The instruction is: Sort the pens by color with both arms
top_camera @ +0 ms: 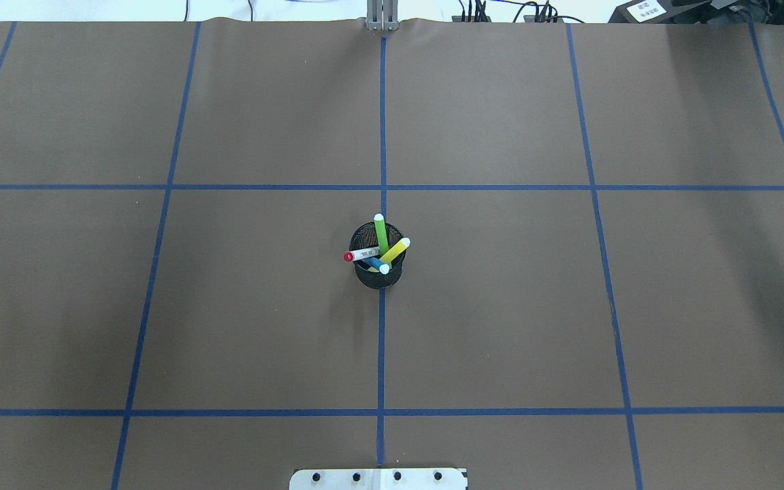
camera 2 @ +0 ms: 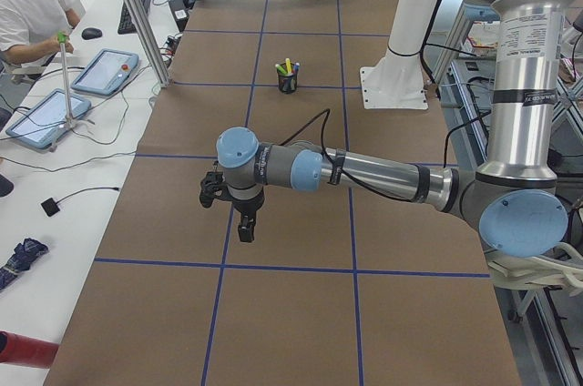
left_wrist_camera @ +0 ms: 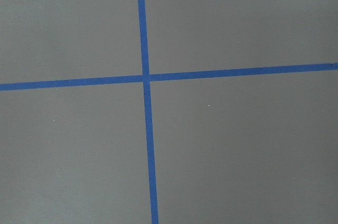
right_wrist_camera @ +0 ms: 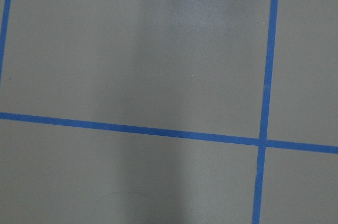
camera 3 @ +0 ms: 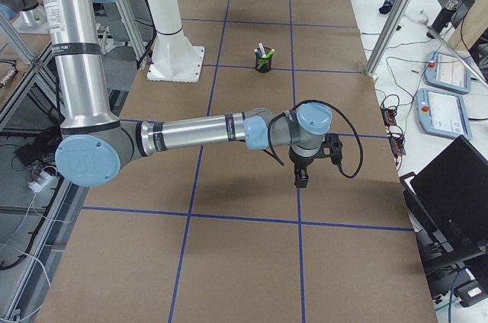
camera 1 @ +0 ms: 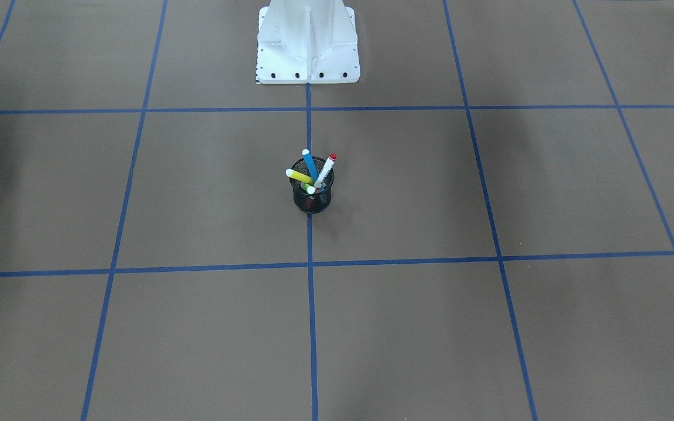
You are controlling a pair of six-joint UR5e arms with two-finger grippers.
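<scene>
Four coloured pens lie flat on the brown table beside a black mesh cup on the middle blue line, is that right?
Not quite. The black mesh cup does sit on the middle blue line of the brown table, but the blue pen, red-ended white pen, green pen and yellow pen stand leaning inside it, not flat beside it. The overhead exterior view shows this.

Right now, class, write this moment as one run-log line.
stage: sorting not begun | pens: all four in mesh cup | left pincer: far from cup, state unclear | right pincer: far from cup, state unclear
</scene>
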